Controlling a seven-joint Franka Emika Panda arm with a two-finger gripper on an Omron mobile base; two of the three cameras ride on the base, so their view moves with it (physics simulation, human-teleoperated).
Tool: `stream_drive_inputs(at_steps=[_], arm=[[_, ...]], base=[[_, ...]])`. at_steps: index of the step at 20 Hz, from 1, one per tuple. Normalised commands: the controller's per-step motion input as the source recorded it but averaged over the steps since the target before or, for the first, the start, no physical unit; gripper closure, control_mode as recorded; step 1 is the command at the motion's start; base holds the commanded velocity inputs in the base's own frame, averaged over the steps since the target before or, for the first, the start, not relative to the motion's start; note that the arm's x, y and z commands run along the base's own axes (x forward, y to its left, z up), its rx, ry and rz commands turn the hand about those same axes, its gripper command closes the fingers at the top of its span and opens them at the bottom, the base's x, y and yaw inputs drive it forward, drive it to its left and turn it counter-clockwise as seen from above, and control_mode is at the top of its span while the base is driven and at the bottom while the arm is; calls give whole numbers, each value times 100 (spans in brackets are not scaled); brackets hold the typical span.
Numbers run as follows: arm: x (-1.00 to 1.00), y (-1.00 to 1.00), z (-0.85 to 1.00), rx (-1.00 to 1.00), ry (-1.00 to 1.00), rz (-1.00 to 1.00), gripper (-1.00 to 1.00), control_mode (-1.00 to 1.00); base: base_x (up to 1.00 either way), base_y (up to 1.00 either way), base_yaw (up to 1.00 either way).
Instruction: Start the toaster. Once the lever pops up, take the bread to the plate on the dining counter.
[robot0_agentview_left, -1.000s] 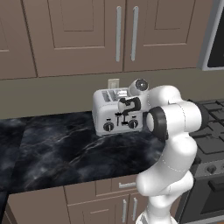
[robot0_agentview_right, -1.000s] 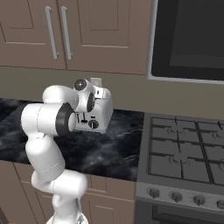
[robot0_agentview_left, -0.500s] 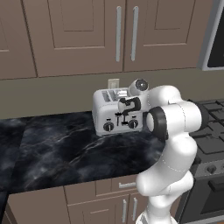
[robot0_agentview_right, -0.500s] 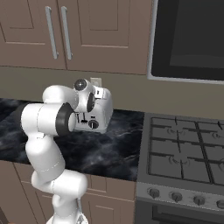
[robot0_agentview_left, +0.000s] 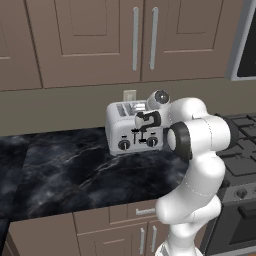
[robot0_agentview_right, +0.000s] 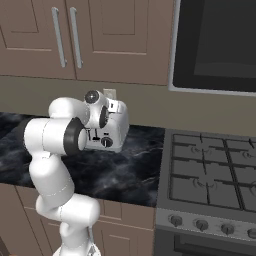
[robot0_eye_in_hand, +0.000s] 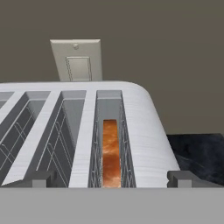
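Bread (robot0_eye_in_hand: 111, 153) sits deep in the rightmost slot of the toaster (robot0_agentview_left: 131, 128) on the counter (robot0_agentview_left: 75, 170); gripper (robot0_eye_in_hand: 109, 179) hovers wide open and empty above it, so lifting out and plating remain.

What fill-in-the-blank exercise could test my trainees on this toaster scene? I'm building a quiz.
1. The bread sits in the toaster's slot farthest to the ____ in the hand view.
2. On the wall behind the toaster is a beige ____.
3. The claw above the slots is ____.
4. To the counter's right stands a gas ____.

Missing words: right; switch plate; open; stove
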Motion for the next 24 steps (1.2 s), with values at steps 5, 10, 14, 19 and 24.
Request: stream_drive_inputs(at_steps=[5, 10, 14, 19, 24], arm=[[0, 0, 0, 0, 0, 0, -100, -100], [0, 0, 0, 0, 0, 0, -100, -100], [0, 0, 0, 0, 0, 0, -100, -100], [0, 0, 0, 0, 0, 0, -100, -100], [0, 0, 0, 0, 0, 0, -100, -100]], base=[[0, 0, 0], [0, 0, 0], [0, 0, 0], [0, 0, 0], [0, 0, 0]])
